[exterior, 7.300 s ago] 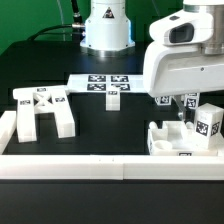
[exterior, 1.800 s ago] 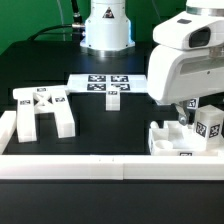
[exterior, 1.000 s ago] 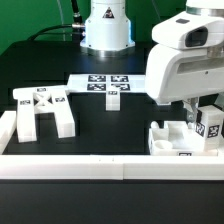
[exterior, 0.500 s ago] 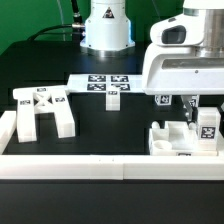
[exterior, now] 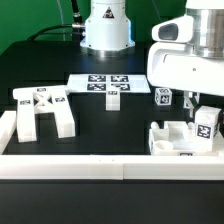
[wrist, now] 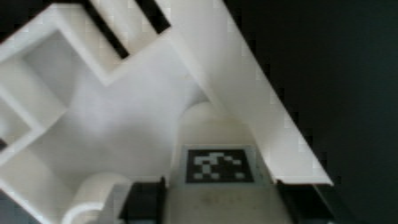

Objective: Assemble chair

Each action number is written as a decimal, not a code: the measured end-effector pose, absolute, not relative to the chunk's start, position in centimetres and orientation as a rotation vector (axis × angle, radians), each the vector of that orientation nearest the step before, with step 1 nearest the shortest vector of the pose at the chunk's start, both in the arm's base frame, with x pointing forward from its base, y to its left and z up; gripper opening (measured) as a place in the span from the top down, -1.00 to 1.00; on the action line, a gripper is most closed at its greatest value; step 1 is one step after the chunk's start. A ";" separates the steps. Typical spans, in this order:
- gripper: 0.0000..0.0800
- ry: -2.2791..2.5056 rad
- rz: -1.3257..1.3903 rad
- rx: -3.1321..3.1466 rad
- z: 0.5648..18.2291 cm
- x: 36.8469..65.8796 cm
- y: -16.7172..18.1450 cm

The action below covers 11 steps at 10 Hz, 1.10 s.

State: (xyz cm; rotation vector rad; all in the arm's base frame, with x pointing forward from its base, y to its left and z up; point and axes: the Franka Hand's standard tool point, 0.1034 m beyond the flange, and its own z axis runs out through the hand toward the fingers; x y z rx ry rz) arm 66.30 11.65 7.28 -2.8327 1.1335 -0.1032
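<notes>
My gripper (exterior: 202, 112) is shut on a short white chair leg (exterior: 206, 124) with a black-and-white tag, held upright in the corner of the white seat block (exterior: 172, 140) at the exterior view's right. In the wrist view the dark fingers (wrist: 151, 198) press both sides of the tagged leg (wrist: 222, 165), and my gripper (wrist: 228, 203) has the seat block's walls (wrist: 80, 90) close beneath it. The cross-braced frame (exterior: 40, 110) lies at the exterior view's left. Another tagged chair part (exterior: 163, 97) stands behind the seat block.
The marker board (exterior: 100, 85) lies flat at the back middle of the black table. A long white rail (exterior: 90, 166) runs along the front edge. The robot's base (exterior: 106, 25) stands at the back.
The arm has shifted a little down, now turning the leg in the seat block. The tagged part behind the seat block has come back into view.
</notes>
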 end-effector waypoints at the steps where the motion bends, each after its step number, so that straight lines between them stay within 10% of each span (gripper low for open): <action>1: 0.27 1.230 -0.098 -2.789 7.3 66.3 11.7; 8: 0.25 1.555 -0.073 -2.608 7.2 66.2 12.0; 10: -0.52 1.435 -0.079 -2.678 7.2 66.2 11.9; 11: -0.59 1.340 -0.084 -2.729 7.2 66.2 12.0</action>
